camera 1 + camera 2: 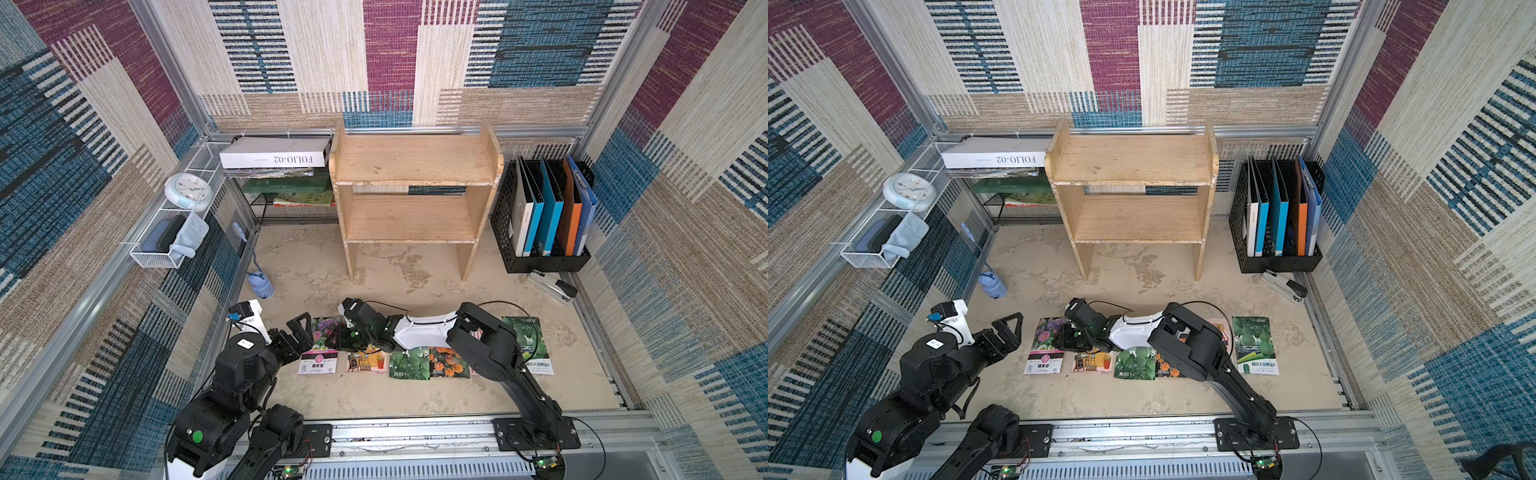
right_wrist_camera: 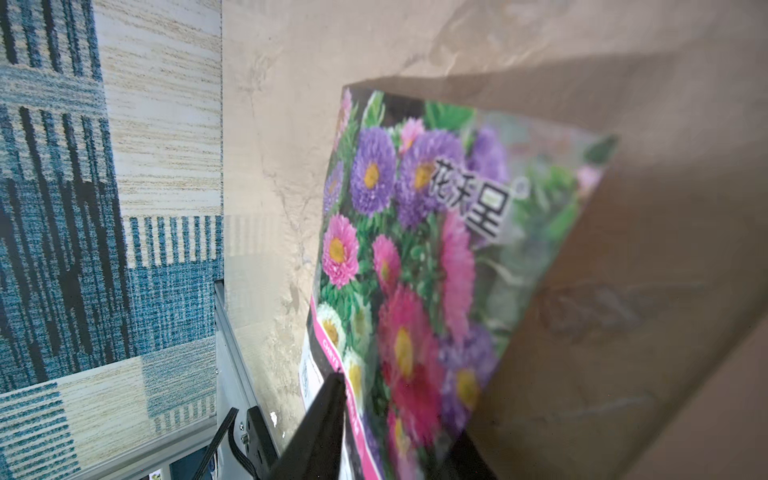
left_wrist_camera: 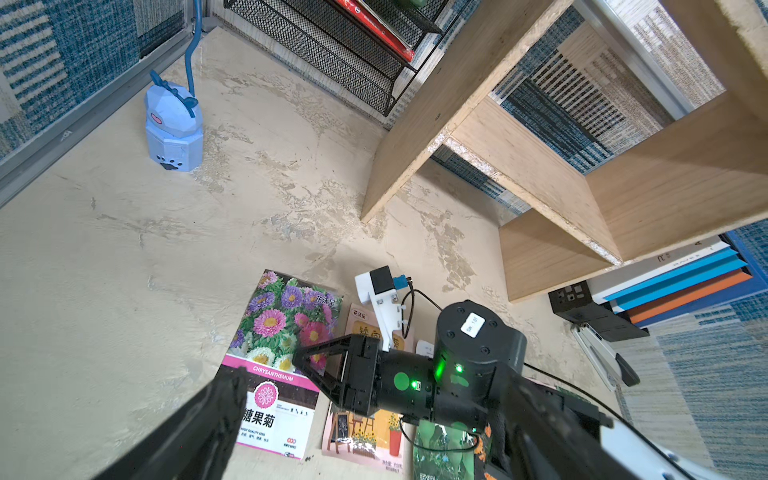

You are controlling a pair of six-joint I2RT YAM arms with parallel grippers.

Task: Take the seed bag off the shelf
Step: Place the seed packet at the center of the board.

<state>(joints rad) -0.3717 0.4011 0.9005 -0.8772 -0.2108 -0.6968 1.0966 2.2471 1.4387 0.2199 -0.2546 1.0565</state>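
Observation:
The wooden shelf (image 1: 415, 162) (image 1: 1133, 160) stands at the back, and both of its tiers are bare. A seed bag (image 1: 318, 365) (image 1: 1044, 361) with purple and pink flowers lies flat on the table in front, at the left end of a row of bags. My right gripper (image 1: 338, 336) (image 3: 309, 370) is low over this bag's upper right corner, its jaws apart. In the right wrist view the bag (image 2: 415, 232) runs between the two spread fingers (image 2: 328, 415). My left gripper (image 1: 297, 332) (image 1: 1007, 328) hangs open just left of the bag, holding nothing.
Several more seed bags (image 1: 409, 363) lie in a row to the right, partly under my right arm. A black wire rack (image 1: 291, 208) stands left of the shelf, a black file holder (image 1: 544, 216) to its right, with a stapler (image 1: 552, 286) in front. A blue figure (image 1: 261, 284) stands by the left wall.

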